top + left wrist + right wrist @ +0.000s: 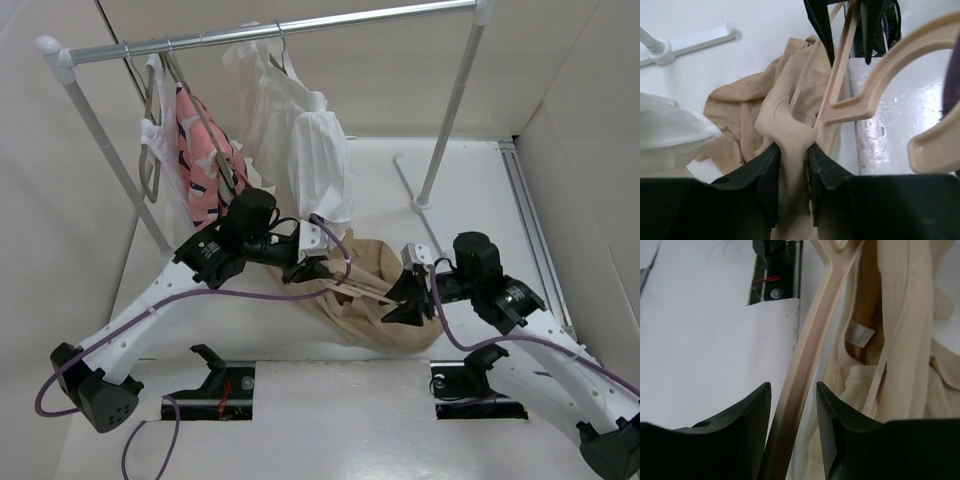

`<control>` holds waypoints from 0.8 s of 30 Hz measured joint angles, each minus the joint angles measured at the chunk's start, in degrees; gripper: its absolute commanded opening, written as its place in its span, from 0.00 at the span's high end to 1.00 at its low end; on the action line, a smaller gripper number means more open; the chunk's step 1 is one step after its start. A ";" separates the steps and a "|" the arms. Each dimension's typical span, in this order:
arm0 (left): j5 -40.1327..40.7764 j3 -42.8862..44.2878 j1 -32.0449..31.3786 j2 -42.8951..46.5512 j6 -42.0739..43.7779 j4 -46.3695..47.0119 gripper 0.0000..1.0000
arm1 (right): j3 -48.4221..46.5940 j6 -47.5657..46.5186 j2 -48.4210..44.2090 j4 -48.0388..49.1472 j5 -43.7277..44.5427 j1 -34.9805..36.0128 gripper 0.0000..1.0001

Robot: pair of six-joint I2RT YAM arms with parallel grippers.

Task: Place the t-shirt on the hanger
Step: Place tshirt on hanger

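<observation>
The tan t-shirt (375,312) lies bunched on the table between my arms. My left gripper (318,268) is shut on its ribbed collar (792,136), which is pinched between the black fingers (767,170). The pale beige-pink hanger (352,290) runs slantwise from the collar to my right gripper (405,298). In the left wrist view its loop and hook (880,82) stand just right of the collar. In the right wrist view one hanger arm (807,355) passes between the right gripper's fingers (750,410), which hold it. The shirt's inside with its label (858,335) hangs to the right.
A clothes rack (270,30) stands at the back. It carries a white top (300,140) and a pink patterned garment (205,160) on grey-olive hangers, close behind my left arm. The rack's right post and foot (425,195) stand behind the shirt. Walls enclose the table.
</observation>
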State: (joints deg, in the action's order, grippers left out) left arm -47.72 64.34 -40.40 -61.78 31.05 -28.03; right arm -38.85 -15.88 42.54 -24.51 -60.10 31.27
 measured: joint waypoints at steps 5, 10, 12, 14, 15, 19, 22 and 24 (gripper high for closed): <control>-0.33 -0.15 0.00 0.59 1.53 -1.20 0.52 | 4.00 -2.32 -4.15 6.58 2.36 0.44 1.00; 2.82 -0.13 0.17 1.31 4.26 -2.62 0.47 | 8.00 -3.50 -4.63 12.28 1.53 0.85 1.00; 4.11 0.31 0.85 1.31 6.58 -4.39 0.43 | 8.07 -3.82 -2.91 13.55 1.31 1.18 1.00; 5.64 1.46 1.99 1.31 9.70 -7.10 0.39 | 8.11 -3.93 -1.01 14.60 1.18 1.57 1.00; 6.51 2.25 2.64 1.31 11.72 -8.63 0.39 | 8.17 -4.04 -0.42 14.93 1.14 1.66 1.00; 9.92 5.18 4.20 1.44 20.33 -15.17 0.30 | 8.22 -4.42 0.15 16.04 0.85 2.40 1.00; 12.09 4.44 4.61 2.23 25.70 -17.27 0.26 | 8.44 -4.98 -0.79 16.00 0.76 2.54 1.00; 12.79 1.01 4.92 4.00 27.82 -16.28 0.23 | 8.74 -5.25 -1.79 15.82 0.79 2.54 1.00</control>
State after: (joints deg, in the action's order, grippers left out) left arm -34.94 65.34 -35.48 -57.78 58.87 -44.31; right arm -30.11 -21.12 40.75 -8.69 -59.31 33.80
